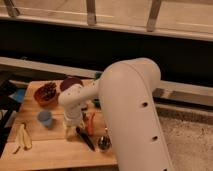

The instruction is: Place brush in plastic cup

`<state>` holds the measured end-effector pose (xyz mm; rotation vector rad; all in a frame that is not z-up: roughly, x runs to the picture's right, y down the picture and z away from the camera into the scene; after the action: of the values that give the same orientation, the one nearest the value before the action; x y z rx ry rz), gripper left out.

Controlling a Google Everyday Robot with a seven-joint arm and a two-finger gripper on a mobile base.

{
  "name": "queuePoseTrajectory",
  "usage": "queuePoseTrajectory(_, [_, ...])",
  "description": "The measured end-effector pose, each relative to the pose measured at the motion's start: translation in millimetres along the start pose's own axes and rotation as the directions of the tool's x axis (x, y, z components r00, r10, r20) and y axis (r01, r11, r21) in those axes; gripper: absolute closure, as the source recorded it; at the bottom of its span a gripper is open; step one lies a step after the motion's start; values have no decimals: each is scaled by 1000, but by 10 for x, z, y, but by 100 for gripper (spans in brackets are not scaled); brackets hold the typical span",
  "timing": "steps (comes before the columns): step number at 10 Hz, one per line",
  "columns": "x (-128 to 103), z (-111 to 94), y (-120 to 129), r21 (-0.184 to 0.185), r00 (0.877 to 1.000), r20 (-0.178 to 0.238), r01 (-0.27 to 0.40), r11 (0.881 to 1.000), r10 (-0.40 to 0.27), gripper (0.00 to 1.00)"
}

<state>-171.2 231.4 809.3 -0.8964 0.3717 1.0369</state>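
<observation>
The brush (86,138) lies on the wooden table (50,152), a slim black tool running diagonally from beside the gripper toward the front right. The light-blue plastic cup (45,117) stands upright to the left of it. My gripper (70,130) hangs down from the white wrist (75,100), low over the table. It is just at the brush's upper-left end and a short way right of the cup. The large white arm hides the table's right part.
An orange carrot (90,123) lies right of the gripper, beside the brush. A shiny metal spoon or ladle lies at the brush's far end. A reddish bowl with dark contents (46,93) and a dark round dish (71,82) sit at the back. Yellow peel-like pieces (22,138) lie front left.
</observation>
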Motion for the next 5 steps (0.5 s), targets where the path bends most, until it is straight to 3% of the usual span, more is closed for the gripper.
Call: queuePoseTrajectory(5, [6, 53, 57, -2, 1000, -10, 5, 1000, -6, 98])
